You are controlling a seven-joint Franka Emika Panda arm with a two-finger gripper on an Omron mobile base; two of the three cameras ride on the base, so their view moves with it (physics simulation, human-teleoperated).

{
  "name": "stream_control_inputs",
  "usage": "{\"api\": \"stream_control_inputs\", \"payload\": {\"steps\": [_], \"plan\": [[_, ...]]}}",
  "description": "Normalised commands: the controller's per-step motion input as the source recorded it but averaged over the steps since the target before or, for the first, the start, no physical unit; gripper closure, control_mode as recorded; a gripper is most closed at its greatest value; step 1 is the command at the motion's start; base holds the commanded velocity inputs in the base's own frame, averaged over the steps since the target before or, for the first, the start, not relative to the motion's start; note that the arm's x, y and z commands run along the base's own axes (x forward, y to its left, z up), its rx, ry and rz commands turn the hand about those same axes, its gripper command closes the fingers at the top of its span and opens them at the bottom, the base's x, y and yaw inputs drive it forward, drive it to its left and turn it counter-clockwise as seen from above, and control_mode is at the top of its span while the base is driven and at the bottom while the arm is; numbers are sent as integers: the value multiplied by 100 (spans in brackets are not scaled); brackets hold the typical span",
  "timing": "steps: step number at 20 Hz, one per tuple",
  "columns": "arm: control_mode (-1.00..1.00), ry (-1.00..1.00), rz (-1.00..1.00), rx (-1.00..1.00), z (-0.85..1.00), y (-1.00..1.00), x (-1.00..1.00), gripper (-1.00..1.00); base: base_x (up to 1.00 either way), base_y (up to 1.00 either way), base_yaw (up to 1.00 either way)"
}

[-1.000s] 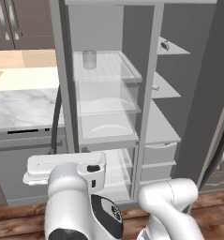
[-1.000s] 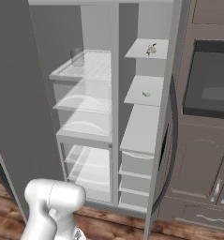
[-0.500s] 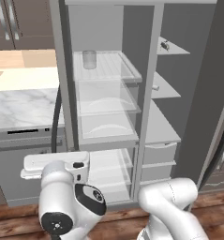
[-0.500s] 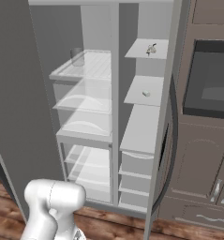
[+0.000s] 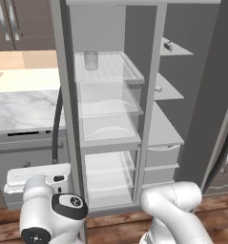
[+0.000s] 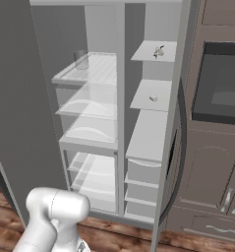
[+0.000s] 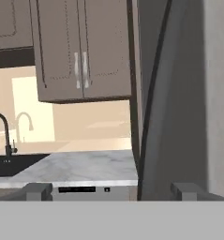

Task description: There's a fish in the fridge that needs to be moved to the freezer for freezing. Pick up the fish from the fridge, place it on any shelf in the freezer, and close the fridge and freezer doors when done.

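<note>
The fridge stands with both doors open. The fish is a tiny dark thing on the top shelf of the right compartment, and it is on that same shelf in the right base view. The left door and the right door are swung wide, each with a dark curved handle. My gripper is open and empty. It points at the left door's handle edge, low and left of the fridge, far from the fish. My white hand hangs low beside the left door.
A clear glass jar stands on the top left shelf. A small pale thing lies on the second right shelf. Drawers fill the lower right compartment. A marble counter and sink faucet are left, a wall oven right.
My hand has slid a little left and down beside the left door and the wrist has turned. The fridge, fish and doors have not moved.
</note>
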Motion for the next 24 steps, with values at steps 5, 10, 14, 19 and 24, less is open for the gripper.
{"api": "stream_control_inputs", "payload": {"steps": [5,10,14,19,24], "plan": [[-100,0,-7,0,-16,22,37,-100,0,0,0],[-100,0,-8,0,-13,12,44,-100,0,0,0],[-100,0,-6,0,-18,3,40,-100,0,0,0],[-100,0,-1,0,-19,0,30,-100,0,0,0],[-100,0,0,0,-19,-5,24,-100,0,0,0]]}}
